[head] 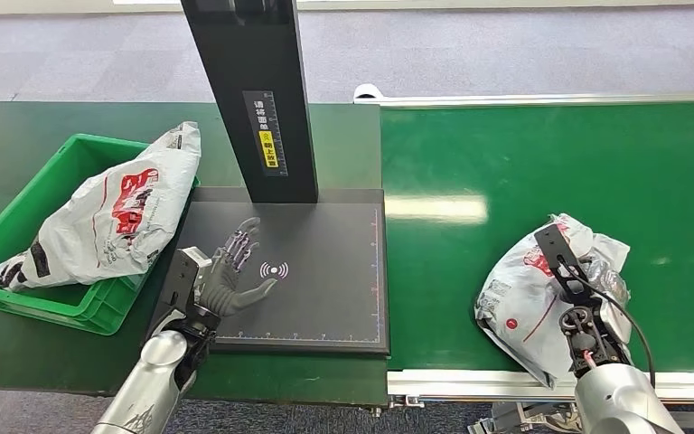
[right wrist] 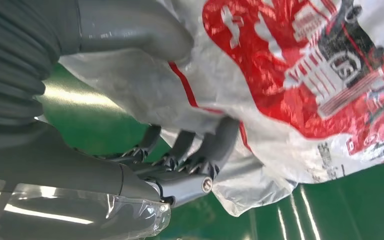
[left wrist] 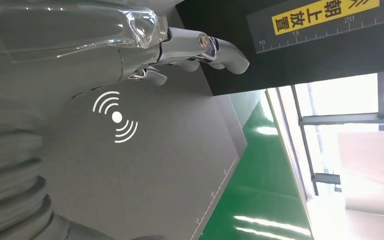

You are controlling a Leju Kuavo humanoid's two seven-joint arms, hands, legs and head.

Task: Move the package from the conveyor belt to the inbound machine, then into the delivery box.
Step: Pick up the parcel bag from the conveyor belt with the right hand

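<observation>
Right hand [head: 581, 312] at 4 o'clock, fingers [right wrist: 220, 142] clamped on package [head: 517, 303] above conveyor belt [head: 542, 172]; left hand [head: 235, 271] over inbound machine [head: 325, 280], fingers apart, empty.

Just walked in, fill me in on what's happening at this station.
The robot's right hand grips a white plastic mailer package with red print above the green conveyor belt. Its left hand hovers open, holding nothing, over the black flat scanner platform of the inbound machine. Another white and red mailer bag already lies in the green plastic delivery crate.
</observation>
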